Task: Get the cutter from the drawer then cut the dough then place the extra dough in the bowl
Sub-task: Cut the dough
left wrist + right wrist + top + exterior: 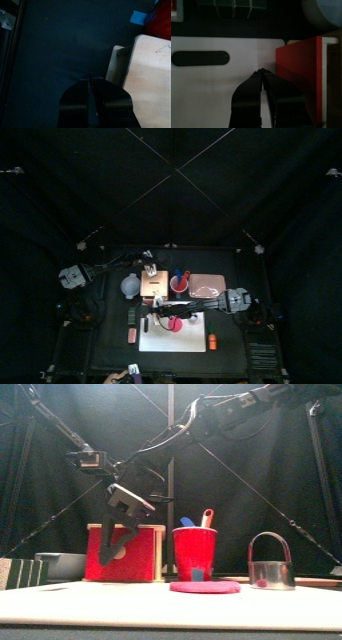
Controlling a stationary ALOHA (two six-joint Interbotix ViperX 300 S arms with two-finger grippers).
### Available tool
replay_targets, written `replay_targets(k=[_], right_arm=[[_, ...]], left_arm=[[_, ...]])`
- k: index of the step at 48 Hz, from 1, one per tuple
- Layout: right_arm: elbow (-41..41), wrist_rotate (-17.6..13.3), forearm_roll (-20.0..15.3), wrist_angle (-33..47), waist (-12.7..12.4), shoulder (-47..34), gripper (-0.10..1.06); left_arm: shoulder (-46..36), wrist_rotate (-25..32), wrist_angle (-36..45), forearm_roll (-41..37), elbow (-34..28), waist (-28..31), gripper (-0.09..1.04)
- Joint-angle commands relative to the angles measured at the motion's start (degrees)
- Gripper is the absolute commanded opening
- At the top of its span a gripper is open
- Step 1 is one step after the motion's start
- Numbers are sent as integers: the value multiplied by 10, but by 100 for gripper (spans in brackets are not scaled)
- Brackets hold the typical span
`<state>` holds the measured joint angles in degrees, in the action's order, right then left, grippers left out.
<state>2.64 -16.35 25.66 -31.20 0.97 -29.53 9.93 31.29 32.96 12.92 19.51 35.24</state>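
Metal cutter (271, 564) is standing upright to the right of the dough (205, 586), well apart from the right gripper (260, 72) (jaws pinched together, empty), which is hanging at the red drawer front (127, 554); the left gripper (91, 79) is sitting pinched together too.

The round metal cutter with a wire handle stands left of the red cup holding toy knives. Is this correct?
Not quite: the round metal cutter with a wire handle stands right of the red cup holding toy knives, as the front view shows.
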Motion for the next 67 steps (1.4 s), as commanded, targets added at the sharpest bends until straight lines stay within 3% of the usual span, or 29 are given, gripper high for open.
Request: replay_targets(k=[1, 14, 23, 37, 48, 58, 67], right_arm=[[16, 0, 6, 3, -21, 14, 39], [18, -2, 17, 3, -37, 11, 39], [26, -2, 10, 3, -32, 15, 39], [26, -2, -27, -18, 33, 68, 39], [-50, -3, -62, -66, 56, 138, 40], [-134, -6, -103, -88, 59, 220, 41], [-222, -6, -117, -91, 54, 292, 48]], left_arm=[[-7, 0, -4, -1, -21, -1, 46], [-1, 0, -4, -1, -21, 0, 46], [4, -4, -20, -1, -21, 3, 46], [-32, -10, -83, 1, -21, 25, 46], [-81, -9, -142, 48, 0, 49, 46], [-136, -5, -207, 72, 40, 48, 46], [-181, -6, -258, 98, 84, -10, 46]])
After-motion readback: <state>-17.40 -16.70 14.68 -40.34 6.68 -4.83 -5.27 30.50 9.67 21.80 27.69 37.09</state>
